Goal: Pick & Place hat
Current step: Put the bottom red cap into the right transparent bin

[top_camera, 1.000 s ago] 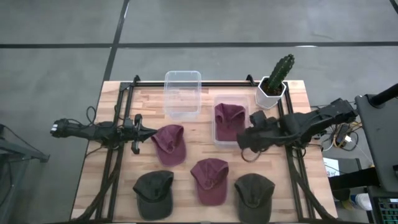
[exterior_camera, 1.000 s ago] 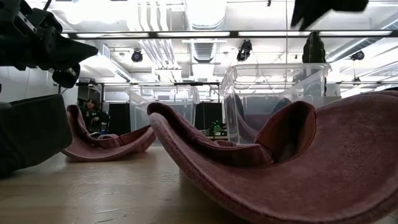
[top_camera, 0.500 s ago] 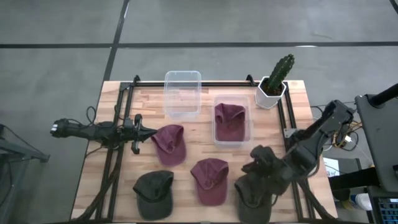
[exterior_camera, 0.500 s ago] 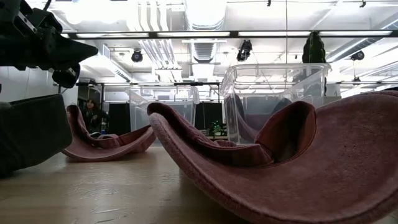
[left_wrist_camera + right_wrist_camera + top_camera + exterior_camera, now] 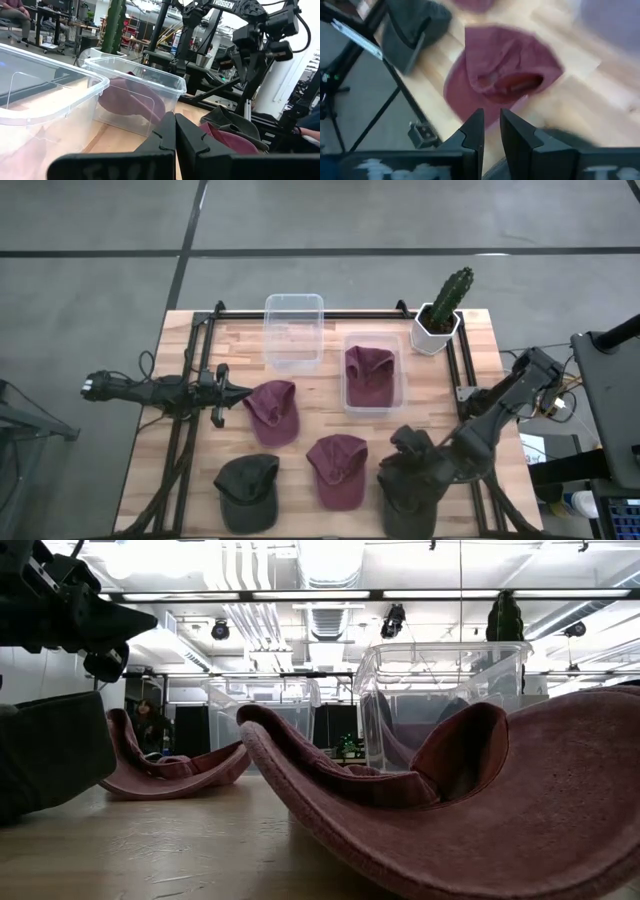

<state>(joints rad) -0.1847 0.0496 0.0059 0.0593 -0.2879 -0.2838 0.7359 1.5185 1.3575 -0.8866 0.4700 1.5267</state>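
Note:
Several caps lie on the table. One maroon cap (image 5: 370, 372) sits inside a clear bin (image 5: 397, 385). Two more maroon caps (image 5: 272, 411) (image 5: 338, 468) rest brim-up on the wood, the second also in the right wrist view (image 5: 505, 75). A dark green cap (image 5: 248, 490) lies near left, another (image 5: 408, 505) near right. My right gripper (image 5: 392, 470) hovers over that near-right cap, fingers a narrow gap apart (image 5: 491, 127). My left gripper (image 5: 240, 392) waits shut beside the left maroon cap, fingertips together (image 5: 175, 125).
An empty clear bin (image 5: 293, 330) stands at the far side. A potted cactus (image 5: 440, 315) stands at the far right corner. Black rails (image 5: 190, 420) run along both table sides. Bare wood shows between the caps and along the left rail.
My right arm has swung from over the bin with the maroon cap toward the table's near edge, and it now stands over the near-right dark green cap. The caps have stayed in place.

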